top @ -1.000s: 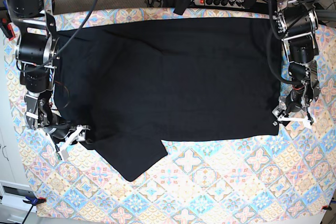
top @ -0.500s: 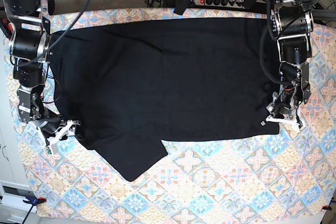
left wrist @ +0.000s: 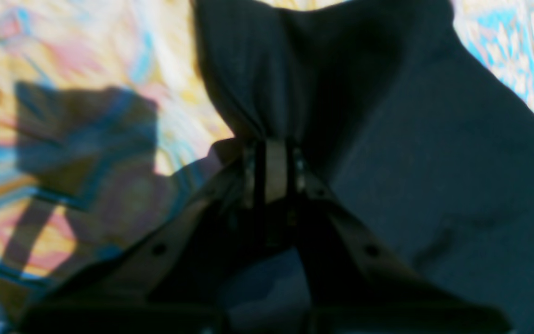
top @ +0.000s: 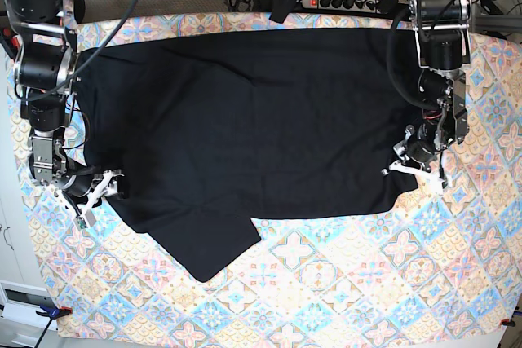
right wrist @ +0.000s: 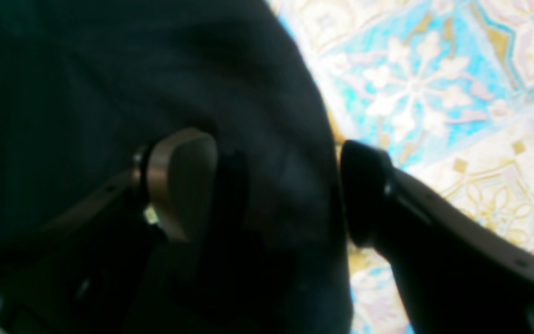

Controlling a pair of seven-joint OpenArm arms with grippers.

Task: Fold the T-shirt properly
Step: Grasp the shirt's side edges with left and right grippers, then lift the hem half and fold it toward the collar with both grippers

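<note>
Base view shows the black T-shirt [top: 245, 128] spread across the patterned table [top: 342, 283]. At the table's right edge the left claw [top: 412, 167] is clenched on its hem; near the left edge the right claw [top: 96, 193] gapes wide astride the fabric edge.

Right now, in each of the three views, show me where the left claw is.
Base: the left claw sits at the picture's right, at the T-shirt's edge.
Left wrist: lower centre, shut on a gathered pinch of black fabric.
Right wrist: not in it; only the right claw shows, open.
Shared landmark: the patterned tablecloth.
</note>
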